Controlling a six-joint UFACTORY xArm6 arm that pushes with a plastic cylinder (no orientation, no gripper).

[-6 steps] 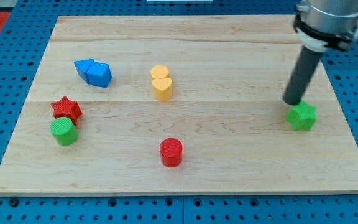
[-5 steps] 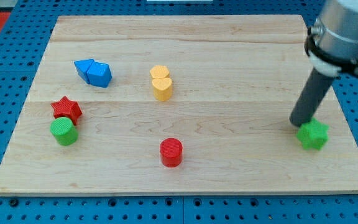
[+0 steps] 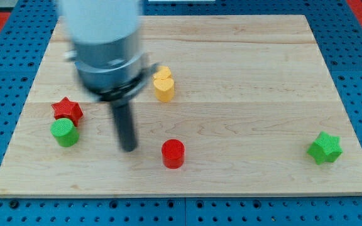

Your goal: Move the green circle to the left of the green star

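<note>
The green circle (image 3: 64, 133) sits near the board's left edge, touching the red star (image 3: 66, 110) just above it. The green star (image 3: 325, 148) lies far off at the view's lower right, near the board's right edge. My tip (image 3: 129, 148) is moving low over the board in the lower middle, well to the right of the green circle and a little left of the red circle (image 3: 173, 154). The rod is blurred by motion.
A yellow heart block (image 3: 163, 85) stands above the red circle. The arm's body hides the blue blocks at the upper left. The wooden board (image 3: 244, 56) lies on a blue pegboard.
My tip has swept from beside the green star at the right across to the lower middle. The green star has ended up a little lower and further right.
</note>
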